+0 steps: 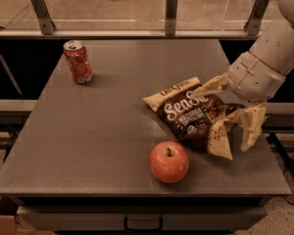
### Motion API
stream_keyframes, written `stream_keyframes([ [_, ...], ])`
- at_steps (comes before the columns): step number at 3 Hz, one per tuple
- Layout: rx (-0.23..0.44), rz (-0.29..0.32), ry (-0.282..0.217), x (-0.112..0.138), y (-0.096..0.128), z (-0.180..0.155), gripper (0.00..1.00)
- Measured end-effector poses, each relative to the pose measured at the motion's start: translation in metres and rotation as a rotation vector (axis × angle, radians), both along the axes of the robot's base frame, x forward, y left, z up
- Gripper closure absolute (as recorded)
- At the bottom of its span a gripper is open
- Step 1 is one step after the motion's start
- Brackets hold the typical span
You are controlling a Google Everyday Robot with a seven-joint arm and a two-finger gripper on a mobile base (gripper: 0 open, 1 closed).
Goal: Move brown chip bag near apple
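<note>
Tabletop [98,131]: brown chip bag [188,112] against pincer [224,116]

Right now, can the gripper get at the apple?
Probably yes. The gripper is at one end of the brown chip bag; the apple sits close beside the bag, uncovered, nothing standing over it.

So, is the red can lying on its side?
No, the red can stands upright far left on the table, while the hand is at the right end of the brown chip bag.
</note>
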State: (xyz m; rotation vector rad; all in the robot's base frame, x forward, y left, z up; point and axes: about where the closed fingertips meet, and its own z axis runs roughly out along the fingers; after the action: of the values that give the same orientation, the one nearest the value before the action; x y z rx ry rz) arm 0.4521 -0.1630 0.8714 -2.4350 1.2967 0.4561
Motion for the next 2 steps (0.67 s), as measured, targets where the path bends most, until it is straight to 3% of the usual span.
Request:
stream_keyframes([
  [1,0.008,-0.046,-0.017,0.014,-0.005,0.009,0.00],
  [2,0.060,-0.170,-0.003,0.044,-0.019,0.024,0.00],
])
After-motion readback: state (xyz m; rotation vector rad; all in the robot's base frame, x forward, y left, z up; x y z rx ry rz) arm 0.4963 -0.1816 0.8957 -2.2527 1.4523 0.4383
